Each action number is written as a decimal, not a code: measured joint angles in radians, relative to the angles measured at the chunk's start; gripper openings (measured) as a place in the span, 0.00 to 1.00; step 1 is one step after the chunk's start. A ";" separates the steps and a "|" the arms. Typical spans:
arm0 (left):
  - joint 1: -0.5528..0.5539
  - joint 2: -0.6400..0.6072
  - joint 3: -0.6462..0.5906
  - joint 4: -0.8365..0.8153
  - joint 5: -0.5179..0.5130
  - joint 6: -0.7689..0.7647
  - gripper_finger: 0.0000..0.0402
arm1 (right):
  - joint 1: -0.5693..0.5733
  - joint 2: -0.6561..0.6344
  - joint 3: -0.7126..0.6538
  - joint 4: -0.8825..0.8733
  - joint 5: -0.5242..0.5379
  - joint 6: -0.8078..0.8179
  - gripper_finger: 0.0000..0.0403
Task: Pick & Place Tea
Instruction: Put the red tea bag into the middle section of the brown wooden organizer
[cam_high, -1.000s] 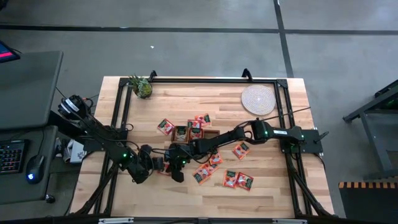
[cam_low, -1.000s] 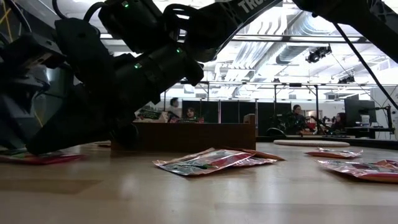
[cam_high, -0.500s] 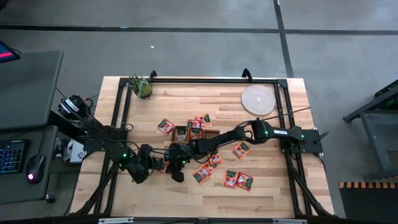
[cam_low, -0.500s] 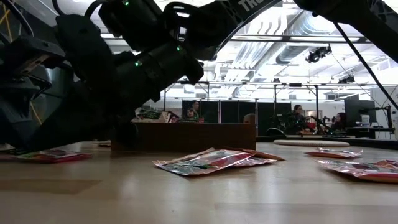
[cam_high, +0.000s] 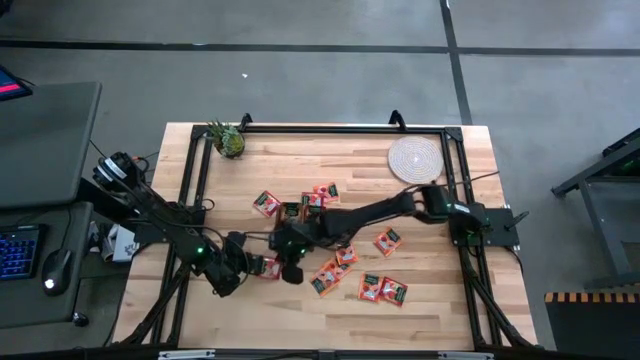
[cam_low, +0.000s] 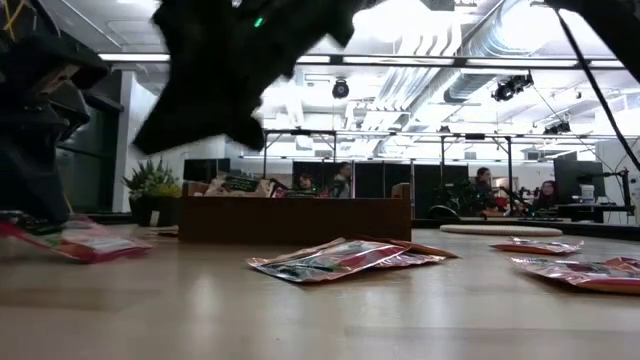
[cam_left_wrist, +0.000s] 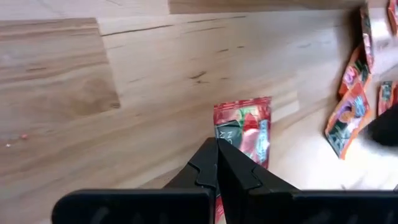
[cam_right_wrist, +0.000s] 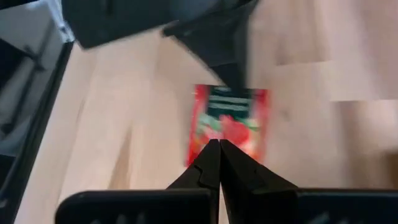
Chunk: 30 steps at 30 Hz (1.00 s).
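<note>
One tea sachet (cam_left_wrist: 244, 127), red with green and white, lies near the table's left front, with my left gripper (cam_left_wrist: 217, 147) shut on it. In the high view the sachet (cam_high: 269, 268) sits between my two grippers. My right gripper (cam_right_wrist: 219, 147) is shut and hangs above it, touching nothing; the low view shows it (cam_low: 235, 80) well clear of the table. More sachets (cam_high: 382, 290) lie flat on the wood. The wooden box (cam_low: 295, 220) stands behind, partly under the right arm, with sachets in it (cam_low: 245, 185). My left gripper pinches the sachet's end nearest the table's left side (cam_left_wrist: 231, 138) between its two fingers. The fingers slant down from the left, along the sachet. In the low view the held end (cam_low: 25, 232) is slightly raised and the other end (cam_low: 115, 250) is on the table.
A small pineapple-like plant (cam_high: 228, 140) stands at the far left and a round woven mat (cam_high: 415, 160) at the far right. Black frame rails (cam_high: 195, 170) run along the table's sides. Loose sachets (cam_low: 340, 260) lie right of the grippers. People sit in the room behind.
My right gripper has risen off the table beside the sachet and tipped, staying shut. My left gripper has kept its place at the sachet. The sachet, flat before, now has its left end a little raised.
</note>
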 joint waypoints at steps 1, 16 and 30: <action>0.000 0.000 0.010 -0.012 -0.001 0.010 0.00 | -0.004 -0.031 0.000 -0.041 0.008 -0.008 0.00; 0.001 -0.169 0.239 -0.420 -0.195 0.244 0.00 | -0.027 -0.420 0.000 -0.373 0.067 -0.012 0.00; 0.336 -0.250 0.565 -0.591 0.009 1.068 0.00 | -0.039 -0.536 0.000 -0.629 0.227 -0.009 0.00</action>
